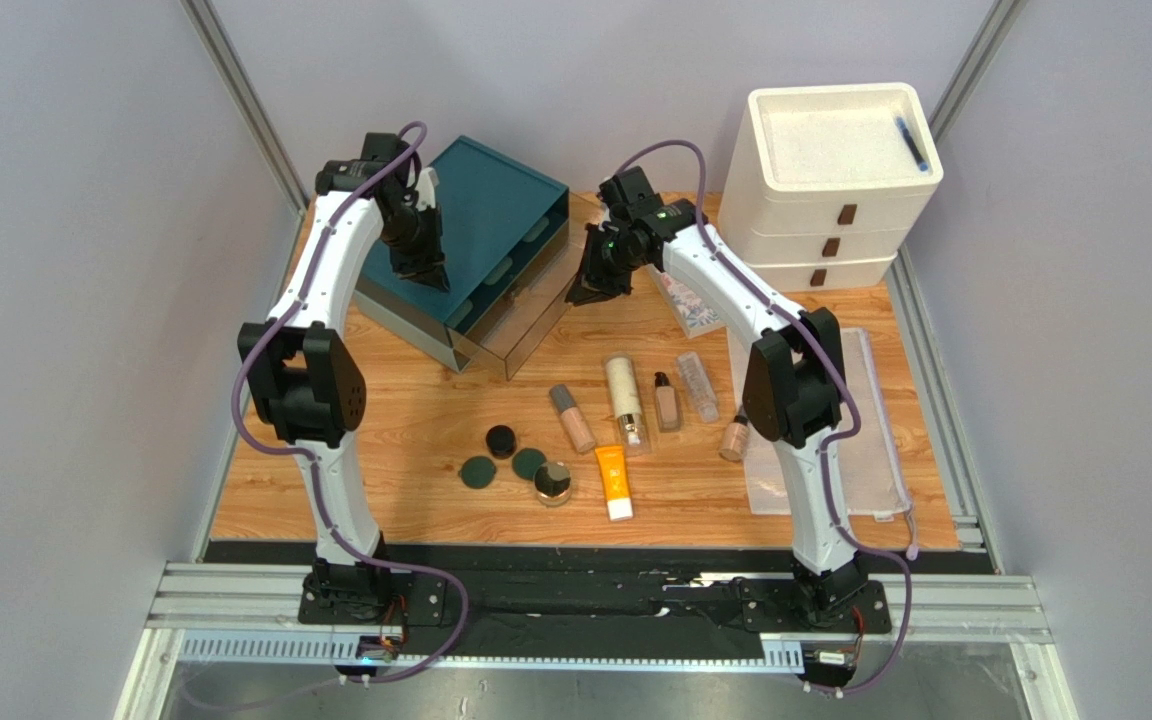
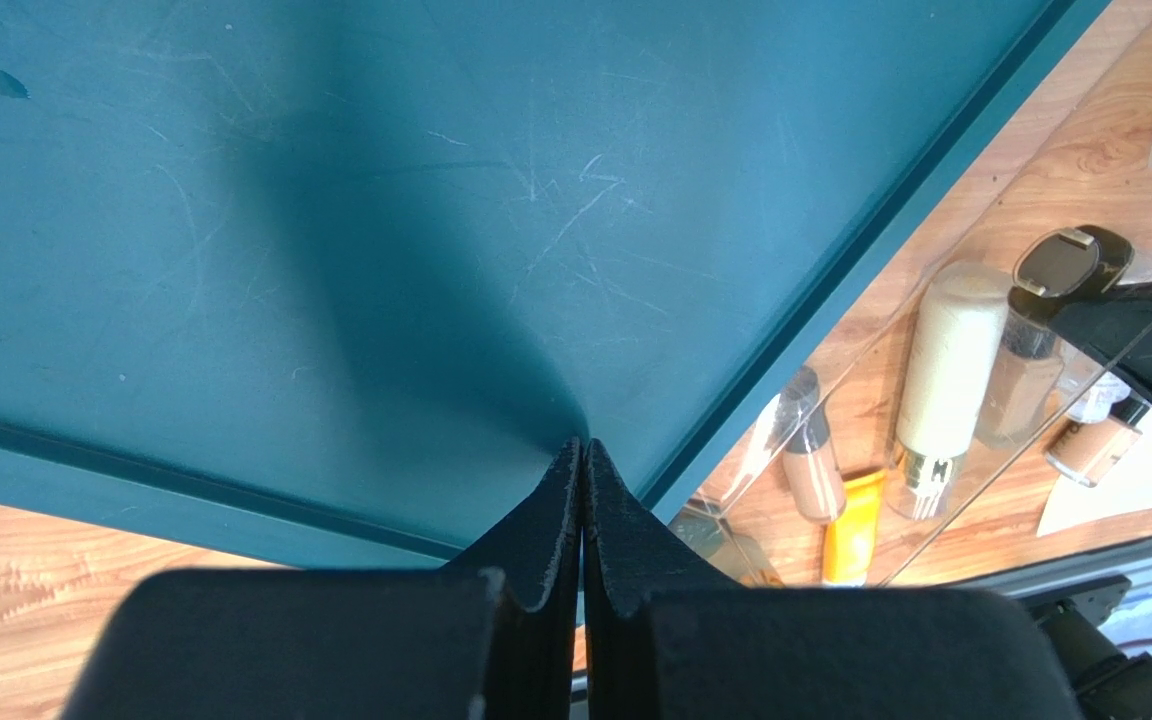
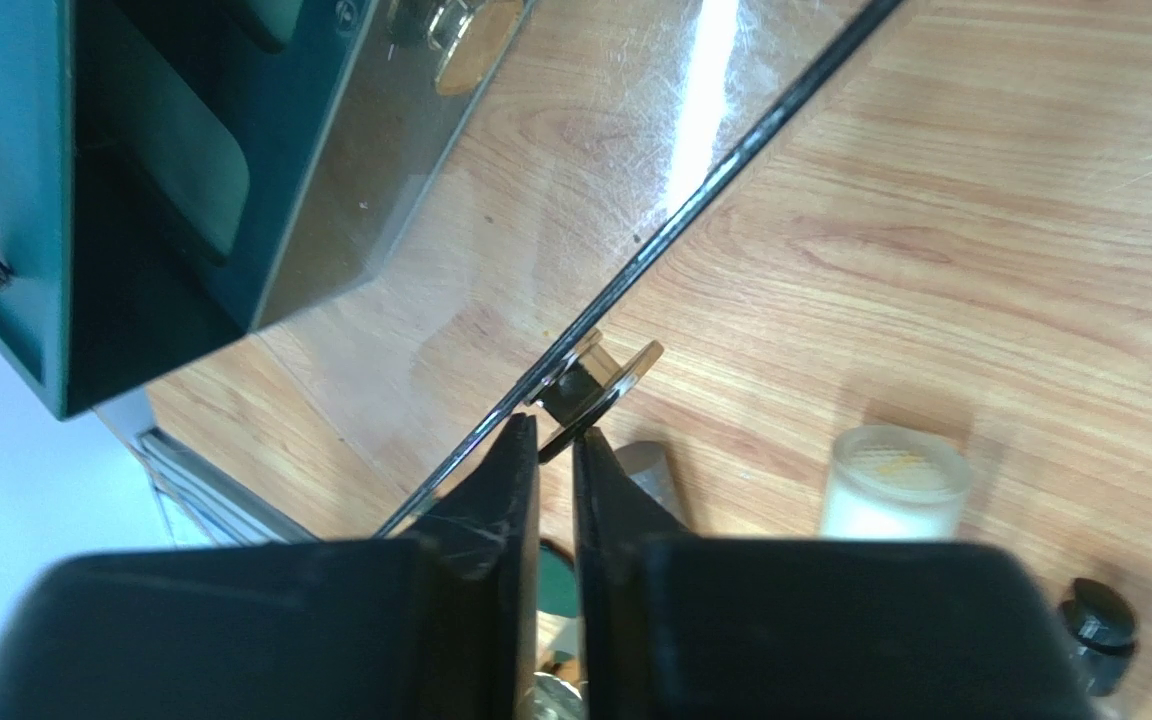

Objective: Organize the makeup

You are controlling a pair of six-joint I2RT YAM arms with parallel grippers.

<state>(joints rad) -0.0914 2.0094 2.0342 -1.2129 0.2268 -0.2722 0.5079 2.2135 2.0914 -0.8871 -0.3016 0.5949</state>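
Observation:
The makeup lies loose on the wooden table in front of the drawer: a beige tube (image 1: 572, 417), a cream-gold bottle (image 1: 626, 393), a small beige bottle (image 1: 666, 402), a clear tube (image 1: 698, 386), an orange white-capped tube (image 1: 614, 482), another beige bottle (image 1: 736, 438) and round dark compacts (image 1: 501, 440) (image 1: 477, 474). My left gripper (image 1: 429, 278) (image 2: 582, 446) is shut and empty, its tips resting on top of the teal drawer box (image 1: 485, 225) (image 2: 387, 225). My right gripper (image 1: 585, 293) (image 3: 552, 428) is closed on the knob (image 3: 597, 378) of the pulled-out clear drawer (image 1: 515, 323).
A white three-drawer unit (image 1: 830, 180) stands at the back right. A patterned booklet (image 1: 687, 305) lies behind my right arm. A clear mesh pouch (image 1: 856, 450) lies at the right edge. Grey walls enclose the table.

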